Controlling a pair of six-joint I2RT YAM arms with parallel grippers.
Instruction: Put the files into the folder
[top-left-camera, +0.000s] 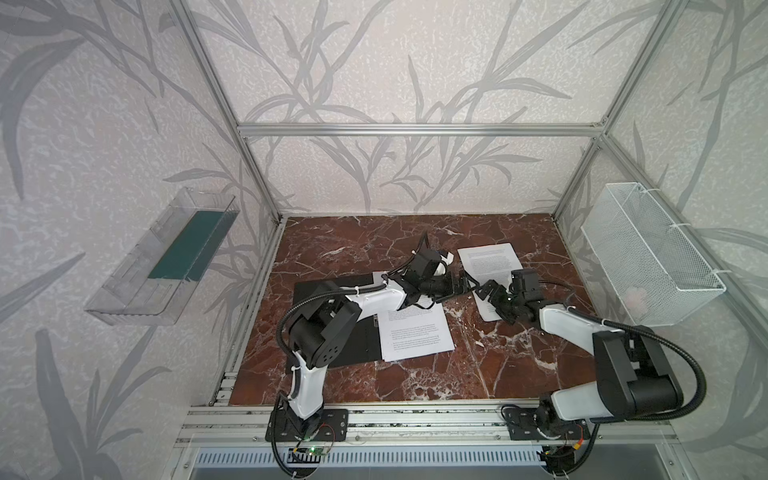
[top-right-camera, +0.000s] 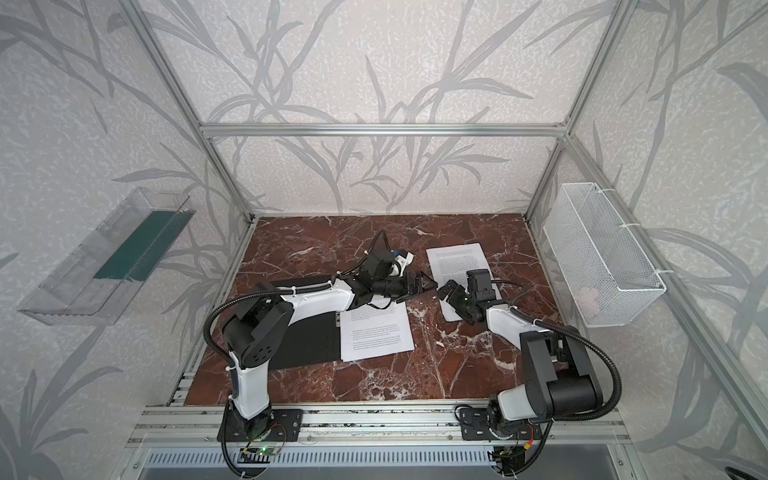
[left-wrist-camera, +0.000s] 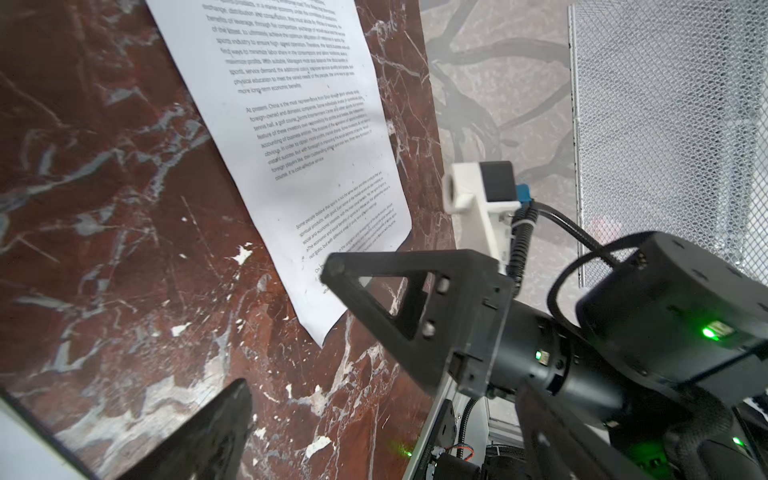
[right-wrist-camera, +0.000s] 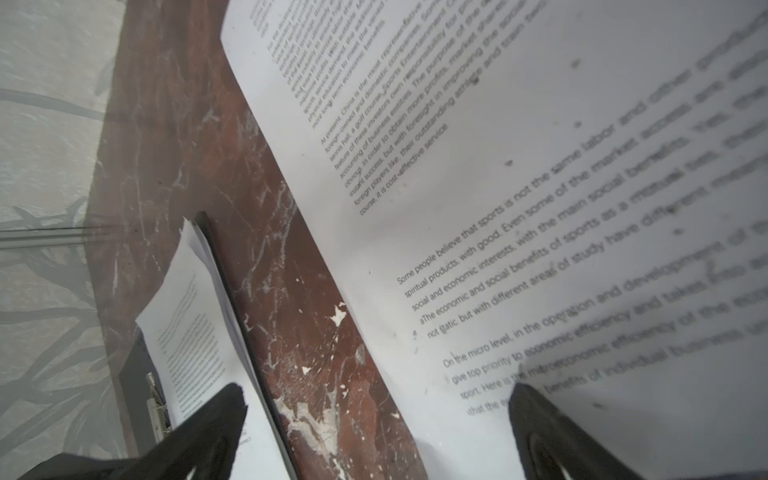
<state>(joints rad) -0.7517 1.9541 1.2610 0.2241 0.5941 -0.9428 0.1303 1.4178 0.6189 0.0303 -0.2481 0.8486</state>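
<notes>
The folder (top-left-camera: 316, 291) (top-right-camera: 307, 340) lies open on the left of the marble table, black inside up, partly under my left arm. One of the files (top-left-camera: 415, 332) (top-right-camera: 376, 332) rests on its right half. A second sheet (top-left-camera: 490, 259) (top-right-camera: 457, 259) (left-wrist-camera: 291, 124) (right-wrist-camera: 540, 166) lies on the bare table to the right. My left gripper (top-left-camera: 462, 286) (top-right-camera: 426, 284) (left-wrist-camera: 384, 388) hangs open between the two sheets, holding nothing. My right gripper (top-left-camera: 489, 293) (top-right-camera: 448, 291) (right-wrist-camera: 376, 401) faces it, open, low over the near edge of the second sheet. The right wrist view shows the folder's metal clip (right-wrist-camera: 156, 403).
A clear plastic tray (top-left-camera: 166, 257) with a green insert hangs on the left wall. A white wire basket (top-left-camera: 648, 257) (left-wrist-camera: 665, 124) hangs on the right wall. Aluminium frame posts stand at the table's corners. The two grippers' tips are close together.
</notes>
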